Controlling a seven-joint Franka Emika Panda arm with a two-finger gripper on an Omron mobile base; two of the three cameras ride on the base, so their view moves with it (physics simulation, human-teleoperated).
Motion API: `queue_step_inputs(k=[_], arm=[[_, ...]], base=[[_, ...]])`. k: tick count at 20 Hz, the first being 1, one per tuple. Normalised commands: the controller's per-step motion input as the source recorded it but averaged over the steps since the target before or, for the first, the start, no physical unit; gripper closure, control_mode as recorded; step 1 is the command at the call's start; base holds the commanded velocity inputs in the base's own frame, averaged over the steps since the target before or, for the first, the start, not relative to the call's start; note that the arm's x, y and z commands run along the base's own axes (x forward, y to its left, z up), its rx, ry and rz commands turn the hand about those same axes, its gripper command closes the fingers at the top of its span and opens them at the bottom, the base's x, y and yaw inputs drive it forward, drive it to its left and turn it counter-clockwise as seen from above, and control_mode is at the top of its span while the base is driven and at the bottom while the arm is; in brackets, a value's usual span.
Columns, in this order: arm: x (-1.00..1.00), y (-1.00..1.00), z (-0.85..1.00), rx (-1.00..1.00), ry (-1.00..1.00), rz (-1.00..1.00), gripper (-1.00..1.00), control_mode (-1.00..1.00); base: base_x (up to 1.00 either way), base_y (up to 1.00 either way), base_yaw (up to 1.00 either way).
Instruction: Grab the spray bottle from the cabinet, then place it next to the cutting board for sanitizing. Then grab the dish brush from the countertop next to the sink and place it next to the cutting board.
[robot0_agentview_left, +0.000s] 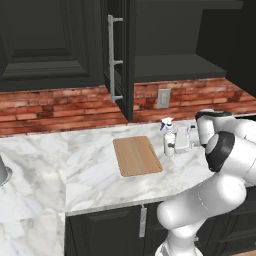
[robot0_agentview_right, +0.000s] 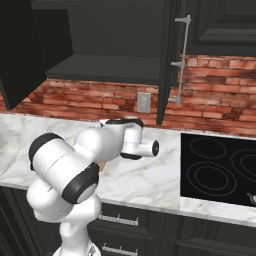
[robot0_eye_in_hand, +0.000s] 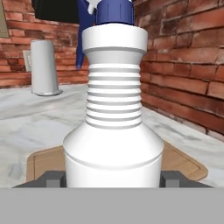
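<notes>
Now the spray bottle (robot0_agentview_left: 169, 140) stands upright on the bench (robot0_agentview_left: 90, 170), just beside the right edge of the cutting board (robot0_agentview_left: 137, 155), where the task wants it. Tool (robot0_agentview_left: 176, 141) sits level at the bottle's body; in the hand view both finger tips (robot0_eye_in_hand: 53, 180) flank the base. Contact cannot be judged: either a wide hold or just released. Cabinet (robot0_agentview_left: 120, 55) door stands open. Judgement: first placement essentially done; brush next.
</notes>
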Motion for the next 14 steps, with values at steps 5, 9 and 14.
queue_step_inputs(k=[5,9,14], arm=[[0.0,0.0,-0.35,0.0,0.0,0.05,1.0,-1.0],[0.0,0.0,-0.34,0.0,0.0,0.05,1.0,-1.0],[0.0,0.0,-0.34,0.0,-0.02,0.05,1.0,-1.0]], base=[[0.0,0.0,0.0],[0.0,0.0,0.0],[0.0,0.0,0.0]])
